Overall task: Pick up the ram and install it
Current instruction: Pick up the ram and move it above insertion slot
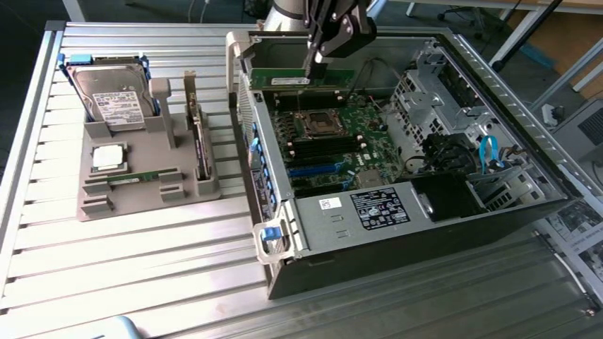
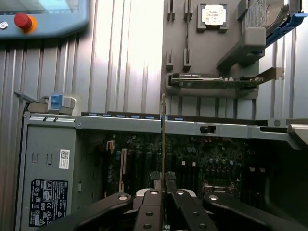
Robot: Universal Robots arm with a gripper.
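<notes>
The fingers [image 1: 318,70] are pinching the ram [image 1: 282,80] narrowly at mid-length, holding it edge-down above the motherboard [image 1: 351,120], long axis seemingly lying parallel to the black slots [image 1: 325,147].

ram [image 1: 298,80] | green stick, white label | on edge | inside computer case [image 1: 490,78]

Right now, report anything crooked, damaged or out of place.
Nothing stands out. The gripper is shut on the ram, held straight over the open computer case; the hard drive and processor sit in their grey holder.
</notes>
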